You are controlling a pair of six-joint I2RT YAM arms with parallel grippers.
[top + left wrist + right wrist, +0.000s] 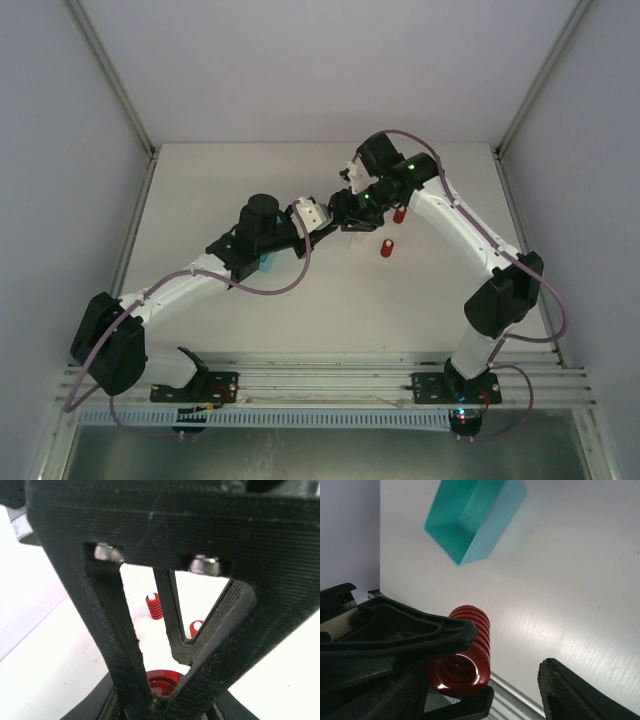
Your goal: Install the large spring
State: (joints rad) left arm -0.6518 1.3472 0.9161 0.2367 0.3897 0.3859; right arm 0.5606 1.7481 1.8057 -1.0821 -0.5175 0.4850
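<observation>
The right claw (512, 652) is standing open, one finger touching the spring (470, 647), the other clear, while the left claw (161, 695) is seemingly pinching its end over the table (570, 580), so a weak pinch is risking a drop.

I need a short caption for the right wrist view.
Large spring inside the open right gripper, teal bin beyond.
</observation>
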